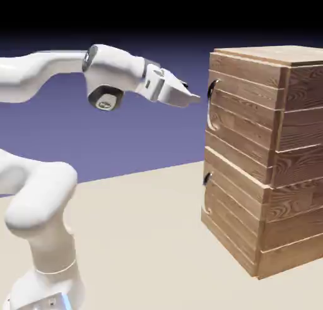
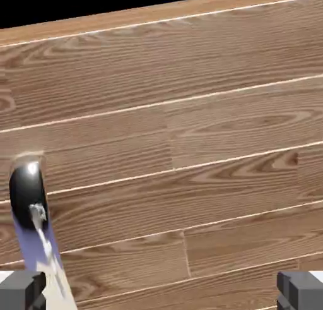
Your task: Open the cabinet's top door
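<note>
Nearing cabinet's top door (image 1: 243, 113), robot gripper (image 1: 197, 98) hangs just beside curved handle (image 1: 212, 105), fingers apart, door closed. Handle sits off-centre between fingertips in hand view; closing misaligned could knock it or pinch nothing.

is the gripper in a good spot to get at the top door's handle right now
Probably yes: the open gripper is close in front of the top door, and nothing shows between it and the handle, though it likely needs a sideways shift first.
</note>
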Action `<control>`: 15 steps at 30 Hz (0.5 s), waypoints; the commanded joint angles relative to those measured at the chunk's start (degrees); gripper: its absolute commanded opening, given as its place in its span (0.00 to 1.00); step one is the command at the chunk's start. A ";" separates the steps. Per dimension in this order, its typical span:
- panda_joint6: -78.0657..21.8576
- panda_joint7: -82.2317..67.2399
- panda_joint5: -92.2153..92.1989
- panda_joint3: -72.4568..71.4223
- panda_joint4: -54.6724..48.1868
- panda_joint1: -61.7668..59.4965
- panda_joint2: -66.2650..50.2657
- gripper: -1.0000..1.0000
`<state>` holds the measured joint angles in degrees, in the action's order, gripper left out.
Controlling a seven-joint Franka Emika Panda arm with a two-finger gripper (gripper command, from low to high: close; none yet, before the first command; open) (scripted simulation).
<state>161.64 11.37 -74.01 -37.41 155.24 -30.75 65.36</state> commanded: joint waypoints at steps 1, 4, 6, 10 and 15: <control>-0.42 -1.05 -2.50 -1.26 -0.19 -1.06 1.10 0.50; -1.67 -4.19 -9.97 -5.04 -0.78 -4.24 4.41 0.50; -2.50 -6.28 -14.96 -7.56 -1.16 -6.35 6.61 0.50; -4.17 -10.47 -24.93 -12.60 -1.94 -10.59 11.01 0.50; -6.25 -15.70 -37.39 -18.89 -2.91 -15.88 16.52 0.50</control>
<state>155.39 -4.34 -111.40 -56.30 152.33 -46.63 81.87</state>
